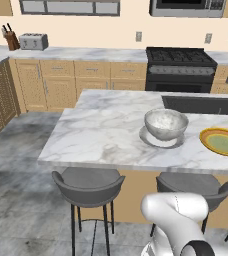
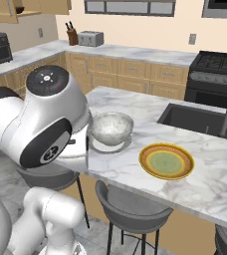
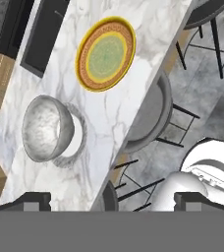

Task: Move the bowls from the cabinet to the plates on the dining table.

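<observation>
- We see the gripper point(image 3: 112, 199) with jaws wide apart and empty, above the dining table point(image 3: 109, 123).
- The marbled bowl point(image 1: 165, 124) sits on the pale grey plate point(image 1: 160, 138); one delivery looks done.
- Next: fetch the wooden bowl for the yellowish plate point(image 2: 166, 161). Stools point(image 1: 89, 182) crowd the table's edge.

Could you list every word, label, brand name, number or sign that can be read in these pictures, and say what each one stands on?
None: no readable text anywhere.
The microwave control panel shows small marks, too blurred to read.
The round cap on the arm's joint carries tiny marks, too small to read.
The marbled bowl, the yellowish plate, the toaster and the marble island top bear no lettering.
</observation>
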### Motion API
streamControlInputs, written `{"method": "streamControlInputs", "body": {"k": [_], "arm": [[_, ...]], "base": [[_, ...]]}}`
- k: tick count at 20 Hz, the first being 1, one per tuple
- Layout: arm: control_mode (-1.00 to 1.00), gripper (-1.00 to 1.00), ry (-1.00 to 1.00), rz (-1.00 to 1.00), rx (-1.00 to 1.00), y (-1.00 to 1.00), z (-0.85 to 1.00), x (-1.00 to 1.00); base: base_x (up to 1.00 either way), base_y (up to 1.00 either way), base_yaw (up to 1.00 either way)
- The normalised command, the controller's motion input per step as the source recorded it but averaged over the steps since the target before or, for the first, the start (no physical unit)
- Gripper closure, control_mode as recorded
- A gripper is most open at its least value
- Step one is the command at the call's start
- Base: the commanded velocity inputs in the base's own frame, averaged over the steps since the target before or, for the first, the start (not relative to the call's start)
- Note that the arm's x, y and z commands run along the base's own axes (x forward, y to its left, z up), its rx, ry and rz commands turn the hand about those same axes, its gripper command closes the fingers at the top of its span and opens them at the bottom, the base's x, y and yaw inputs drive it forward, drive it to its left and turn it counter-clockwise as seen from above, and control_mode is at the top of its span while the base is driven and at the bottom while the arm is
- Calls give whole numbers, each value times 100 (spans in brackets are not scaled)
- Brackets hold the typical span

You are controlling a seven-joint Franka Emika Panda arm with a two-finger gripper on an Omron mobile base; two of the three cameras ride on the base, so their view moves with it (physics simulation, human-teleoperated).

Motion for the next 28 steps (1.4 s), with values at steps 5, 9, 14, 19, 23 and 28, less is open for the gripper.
{"method": "streamControlInputs", "body": {"k": [5, 9, 14, 19, 23, 28], "arm": [[100, -100, 0, 1, -2, 0, 4, -4], [100, -100, 0, 0, 0, 0, 0, 0], [100, -100, 0, 0, 0, 0, 0, 0], [100, -100, 0, 0, 0, 0, 0, 0], [100, -100, 0, 0, 0, 0, 0, 0], [100, -100, 0, 0, 0, 0, 0, 0]], "base": [[-18, -4, 2], [-48, -20, 0], [-62, -21, 0], [-39, -54, 0], [-12, -62, 2], [-11, -62, 2]]}}
